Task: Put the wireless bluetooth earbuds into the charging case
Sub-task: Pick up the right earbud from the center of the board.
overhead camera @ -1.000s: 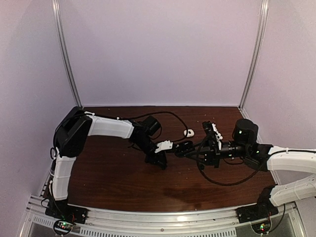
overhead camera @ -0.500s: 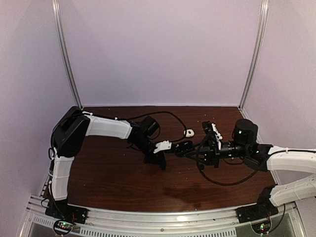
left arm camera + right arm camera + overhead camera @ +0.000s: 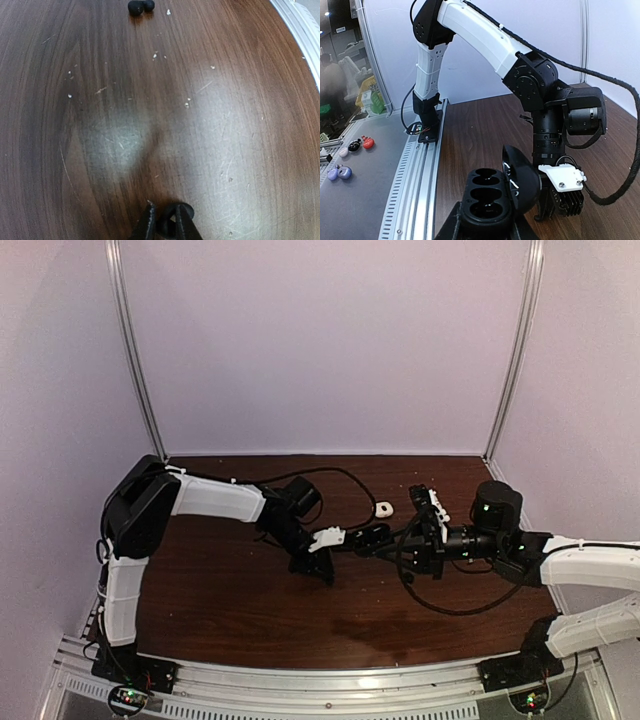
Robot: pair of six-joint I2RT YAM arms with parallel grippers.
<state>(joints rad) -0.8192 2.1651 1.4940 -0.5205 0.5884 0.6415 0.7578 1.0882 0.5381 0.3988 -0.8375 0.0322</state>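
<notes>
Since a second ago the left gripper (image 3: 165, 223) has edged a little toward its own arm's side of the bench (image 3: 230, 610), its tips staying low over the wood; the right gripper (image 3: 382, 539) and the charging case (image 3: 487, 197) it carries have hardly stirred; the small white object (image 3: 383, 508) farther back lies where it lay.

Seen from the left wrist, the left gripper's fingers (image 3: 148, 222) stand nearly pressed together with a small dark rounded lump between the tips; whether that lump is truly pinched cannot be told. One black earbud (image 3: 140, 6) lies loose on the bench, well apart from those fingers, at the far edge of that view.

The right gripper is clamped on the black charging case near mid-bench, its lid (image 3: 521, 176) swung up and the dark wells inside showing no earbud. The left gripper hangs fingers-down well below the held-up case, a little nearer the rail (image 3: 415, 180).

Beyond the rail, small coloured objects (image 3: 367, 142) in red, purple and black sit on a grey surface (image 3: 365, 200); any print on the green and yellow box behind them is too blurred to read.
</notes>
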